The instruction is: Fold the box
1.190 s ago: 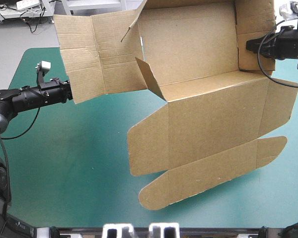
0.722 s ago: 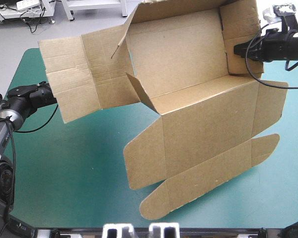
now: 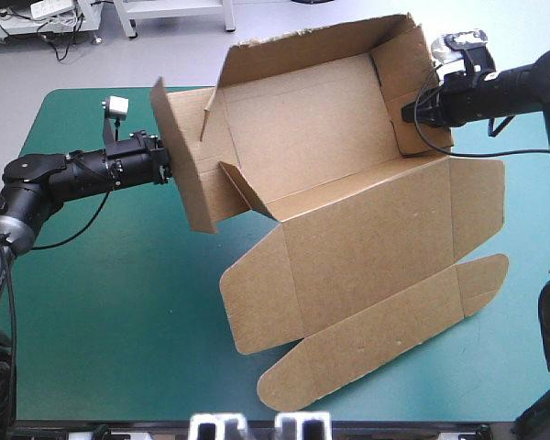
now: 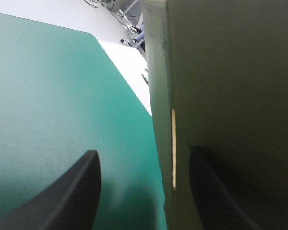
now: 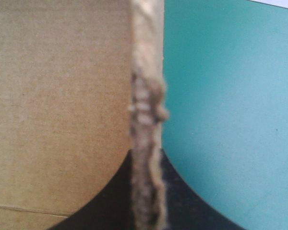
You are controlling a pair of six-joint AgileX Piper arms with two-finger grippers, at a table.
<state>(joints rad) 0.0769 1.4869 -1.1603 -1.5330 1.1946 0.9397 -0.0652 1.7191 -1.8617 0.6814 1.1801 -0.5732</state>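
Two walls of the box (image 3: 348, 220) stand raised; right gripper (image 3: 405, 113), two o'clock, pinches one; left gripper (image 3: 163, 165), nine o'clock, gapes astride its end flap.

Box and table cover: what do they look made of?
The box looks like corrugated cardboard, matte brown: faint ribbing on its faces, a ragged layered cut edge in the right wrist view. The cover is matte teal-green, finely grained, maybe rubber or foam mat; can't tell which.

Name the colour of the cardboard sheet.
Plain brown cut-board box; shows best in the high view.
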